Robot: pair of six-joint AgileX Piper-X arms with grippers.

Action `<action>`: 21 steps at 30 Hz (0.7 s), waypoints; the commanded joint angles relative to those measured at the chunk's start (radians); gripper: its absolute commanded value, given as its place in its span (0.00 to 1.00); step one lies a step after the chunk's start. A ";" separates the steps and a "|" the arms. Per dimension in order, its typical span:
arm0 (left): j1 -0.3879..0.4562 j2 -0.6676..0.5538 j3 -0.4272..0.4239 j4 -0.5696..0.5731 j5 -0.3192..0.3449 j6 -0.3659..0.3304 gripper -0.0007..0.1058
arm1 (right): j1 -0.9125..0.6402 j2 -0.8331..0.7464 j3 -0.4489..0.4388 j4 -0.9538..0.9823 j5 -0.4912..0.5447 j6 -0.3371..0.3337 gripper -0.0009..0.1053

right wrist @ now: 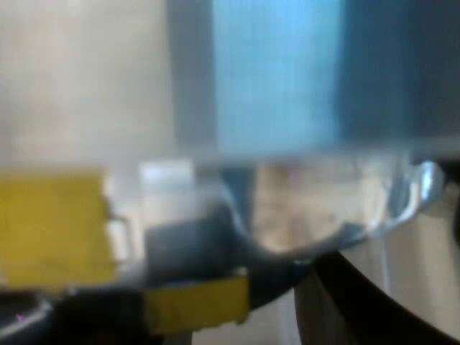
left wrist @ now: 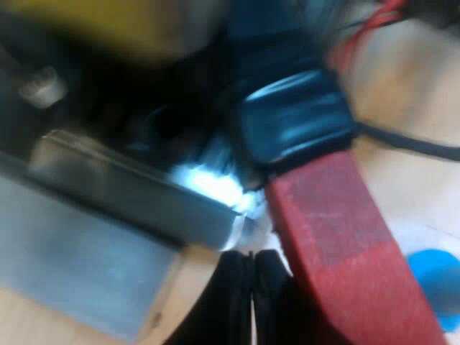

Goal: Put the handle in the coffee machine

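The handle [left wrist: 295, 122], dark with a red end [left wrist: 338, 244], is seen at the machine's [left wrist: 79, 251] front, just above the metal tray [left wrist: 129, 183]. The holder's basket is hidden. The left gripper [left wrist: 251, 295] is pressed together beside the red end, with nothing seen between. The right gripper's [right wrist: 237, 327] state cannot be told.

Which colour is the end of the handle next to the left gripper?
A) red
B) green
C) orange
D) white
A: the handle ends in a broad red part, right beside the closed fingers of the left gripper.
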 commanded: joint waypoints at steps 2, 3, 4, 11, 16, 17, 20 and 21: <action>-0.056 -0.014 -0.005 0.066 0.035 0.032 0.01 | -0.006 -0.032 -0.017 -0.067 -0.037 0.001 0.36; -0.060 -0.014 -0.005 0.067 0.035 0.032 0.01 | -0.006 -0.032 -0.017 -0.067 -0.037 0.001 0.36; -0.074 -0.014 -0.005 0.067 0.035 0.032 0.01 | -0.006 -0.032 -0.017 -0.067 -0.037 0.001 0.36; -0.174 -0.014 -0.005 0.104 0.043 0.032 0.01 | 0.001 -0.032 -0.017 -0.067 -0.018 -0.005 0.36; -0.176 -0.014 -0.005 0.129 0.053 0.032 0.01 | 0.031 -0.032 -0.005 -0.015 0.027 -0.023 0.36; -0.176 -0.014 -0.005 0.133 0.053 0.032 0.01 | 0.038 -0.032 0.002 -0.006 0.027 -0.016 0.36; -0.176 -0.014 -0.005 0.143 0.056 0.031 0.01 | 0.062 -0.032 0.037 -0.001 0.045 -0.005 0.36; -0.176 -0.014 -0.005 0.145 0.056 0.031 0.01 | 0.063 -0.036 0.044 -0.001 0.050 -0.004 0.35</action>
